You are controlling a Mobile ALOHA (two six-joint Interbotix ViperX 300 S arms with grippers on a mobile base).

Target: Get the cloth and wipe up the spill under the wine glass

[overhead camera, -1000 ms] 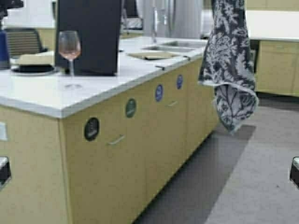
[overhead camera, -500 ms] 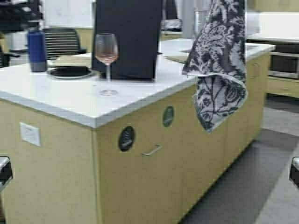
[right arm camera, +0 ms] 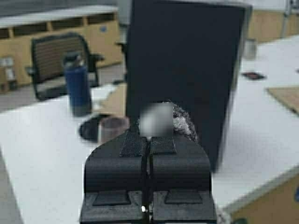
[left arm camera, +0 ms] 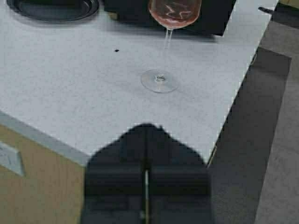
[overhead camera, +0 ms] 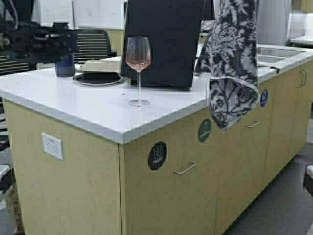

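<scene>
The wine glass [overhead camera: 138, 55] stands upright on the white counter [overhead camera: 83, 105] near its front corner, with pink liquid in the bowl. Its foot [left arm camera: 159, 80] rests flat, and I can make out no spill around it. My left gripper [left arm camera: 147, 130] is shut and empty, hovering over the counter corner short of the glass; its arm [overhead camera: 44, 41] reaches in from the upper left. The cloth [overhead camera: 230, 63], dark grey with a white floral pattern, hangs limp beside the counter's edge. My right gripper [right arm camera: 148, 135] is shut on its top fold [right arm camera: 184, 123], above the high view's frame.
A tall black box [overhead camera: 164, 41] stands right behind the glass. A black plate [overhead camera: 98, 78] and a blue bottle [right arm camera: 77, 84] sit further back on the left, with a mesh chair [overhead camera: 93, 41] beyond. Cabinet fronts carry round labels [overhead camera: 157, 155] and handles; a sink [overhead camera: 279, 51] lies far right.
The robot has driven: the counter shifts right and its corner comes nearer. The left arm has come into sight at upper left. The cloth still hangs from the right gripper.
</scene>
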